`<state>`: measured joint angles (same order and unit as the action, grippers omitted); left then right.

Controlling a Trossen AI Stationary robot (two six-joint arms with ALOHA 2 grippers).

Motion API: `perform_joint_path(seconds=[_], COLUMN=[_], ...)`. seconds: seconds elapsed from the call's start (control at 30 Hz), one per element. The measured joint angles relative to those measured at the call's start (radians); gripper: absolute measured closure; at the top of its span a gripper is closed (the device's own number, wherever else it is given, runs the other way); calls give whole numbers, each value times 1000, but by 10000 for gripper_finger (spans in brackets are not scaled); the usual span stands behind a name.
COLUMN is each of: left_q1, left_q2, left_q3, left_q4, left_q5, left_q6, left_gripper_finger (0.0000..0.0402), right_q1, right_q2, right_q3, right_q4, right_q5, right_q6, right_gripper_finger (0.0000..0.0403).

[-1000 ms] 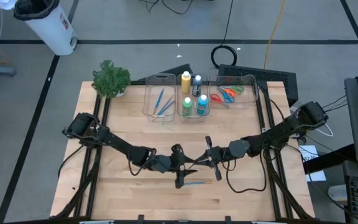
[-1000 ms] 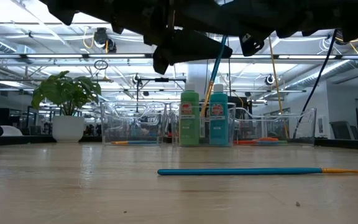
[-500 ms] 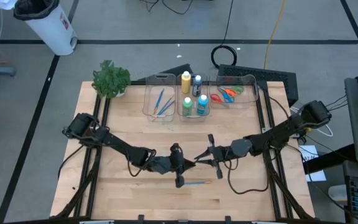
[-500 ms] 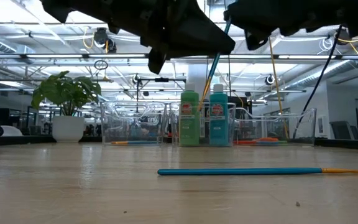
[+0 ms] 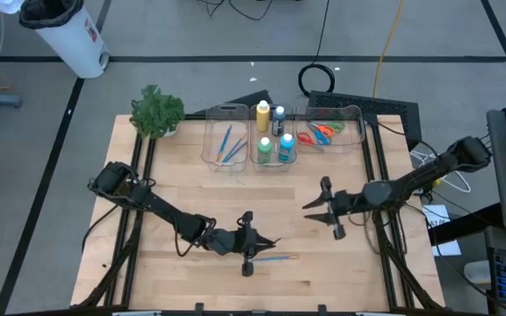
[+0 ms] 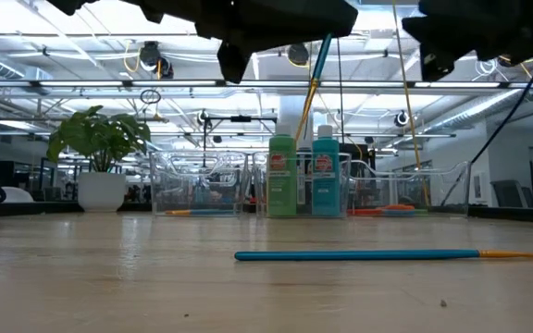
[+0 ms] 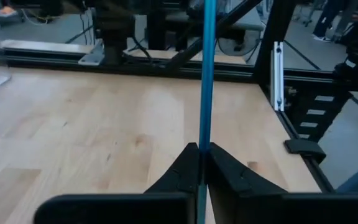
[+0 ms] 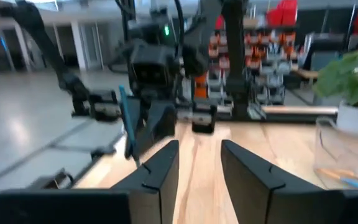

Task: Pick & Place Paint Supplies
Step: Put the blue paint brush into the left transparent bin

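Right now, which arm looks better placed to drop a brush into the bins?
Probably the left: its gripper is shut on a paintbrush. The right gripper is nearer the bins but holds nothing.

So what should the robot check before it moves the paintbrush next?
1. Left claw shut on the held paintbrush: ok.
2. Right claw open, holding nothing, off to the side: ok.
3. Paintbrush bin has room beside the brushes already in it: ok.
4. Second paintbrush lies flat on the table, under the left claw: watch it, not ok yet.
5. Brush's height above the bin wall: cannot tell.
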<state>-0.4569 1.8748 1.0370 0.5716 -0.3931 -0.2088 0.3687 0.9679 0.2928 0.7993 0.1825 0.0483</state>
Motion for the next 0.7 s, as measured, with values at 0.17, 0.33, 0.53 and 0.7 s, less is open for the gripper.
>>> perform_joint_path(seconds=[0.17,0.33,0.53,0.7], left_q1=[2,9,71,147], left_q2=[-19,-137,-333,-440], left_q3=[-1,-41,-197,-313], left_q4=[30,-1,91,138], left_q5=[-35,-115,-172,-172], left_q6=[17,63,100,104], left_gripper_finger=[391,391,391,391], right_q1=[0,0,0,-4], right_q2=[-40,-55,-56,-57], right_q3=[-88,-100,-100,-100], right_q4=[176,187,176,185], right_q5=[1,0,1,4], right_q6=[-6,-8,-11,-19], right_gripper_finger=[298,298,302,305])
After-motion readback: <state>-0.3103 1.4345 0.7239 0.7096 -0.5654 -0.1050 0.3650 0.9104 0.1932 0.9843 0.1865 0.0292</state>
